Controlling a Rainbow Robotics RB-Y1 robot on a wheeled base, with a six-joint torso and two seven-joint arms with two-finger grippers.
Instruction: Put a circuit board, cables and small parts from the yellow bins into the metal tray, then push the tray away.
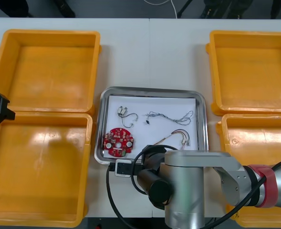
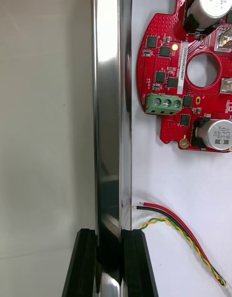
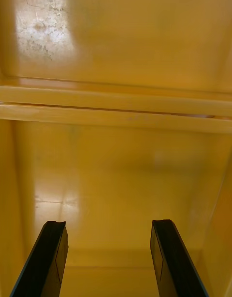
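Stage: loading looks complete; the push is judged to be the step in hand.

Tray (image 1: 152,89): sits mid-table between the yellow bins (image 1: 49,71), long axis running left to right across the robot's front. Shiny rim, white inside.

Contents: a red board (image 1: 118,141) in the tray's near-left corner, carrying a green terminal block and silver capacitors. A red and yellow cable (image 1: 176,136) lies toward the tray's near-right. A thin grey cable (image 1: 171,116) and small metal parts (image 1: 123,113) lie in the tray's far half. All items sit inside the rim, none hanging over it.

Right pincer (image 2: 108,234): at the tray's near rim, one finger outside over the table and one inside, closed down to the rim's thickness and holding it. The cable's bare ends lie just beside the inner finger, and the board lies farther along the rim. In the front view the right arm covers this stretch of rim.

Governing relation: the whole tray lies beyond the pincer, away from the robot, so the push runs across its short axis. The right arm is the nearer one. Whether the grip is central on the rim cannot be told; if it is off-centre, the tray may swivel.

Left pincer (image 3: 108,224): well left of the tray, over the left bins, fingers wide apart and holding nothing.
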